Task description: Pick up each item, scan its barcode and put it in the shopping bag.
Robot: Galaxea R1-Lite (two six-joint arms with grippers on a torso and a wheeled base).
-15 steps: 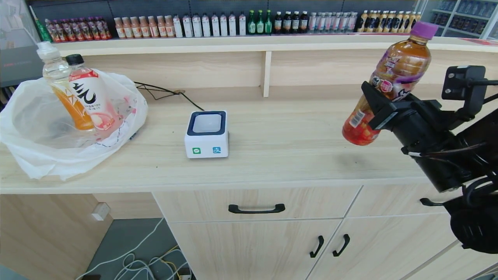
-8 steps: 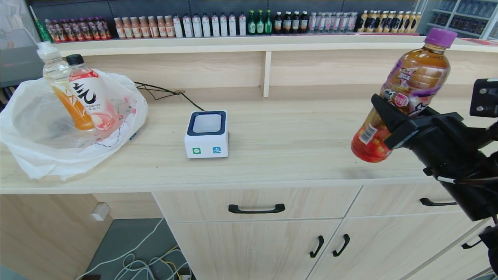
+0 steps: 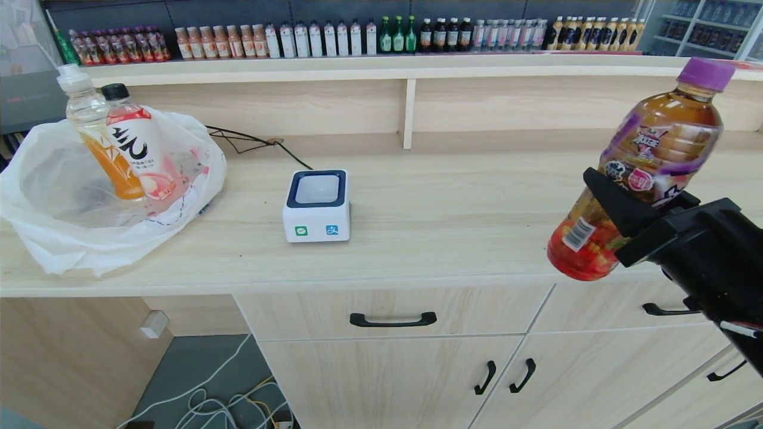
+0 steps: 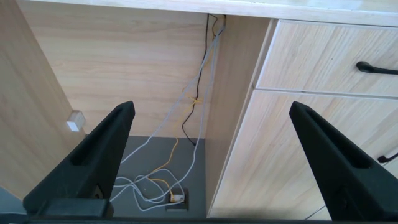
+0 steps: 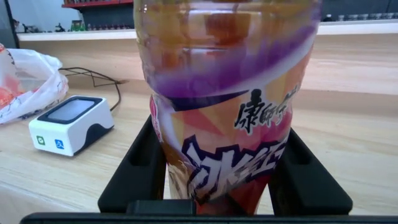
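My right gripper (image 3: pixel 641 205) is shut on a purple-capped tea bottle (image 3: pixel 647 164), held tilted in the air off the counter's front right edge. Up close the bottle (image 5: pixel 224 106) sits between the black fingers (image 5: pixel 134 165). The white barcode scanner (image 3: pixel 317 204) stands mid-counter; it also shows as the scanner (image 5: pixel 69 123) in the right wrist view. A white shopping bag (image 3: pixel 89 185) at the left holds an orange-drink bottle (image 3: pixel 95 131) and a pink-labelled bottle (image 3: pixel 143 146). My left gripper (image 4: pixel 211 162) hangs open below the counter, facing the cabinet side.
A black cable (image 3: pixel 256 143) runs from the scanner to the back of the wooden counter (image 3: pixel 447 202). A shelf of bottles (image 3: pixel 381 36) lines the back wall. Drawers with black handles (image 3: pixel 393 320) sit below; loose cables (image 4: pixel 168 180) lie on the floor.
My right arm has carried the tea bottle to the right, toward the counter's front edge and closer to the camera. Nothing else has moved.
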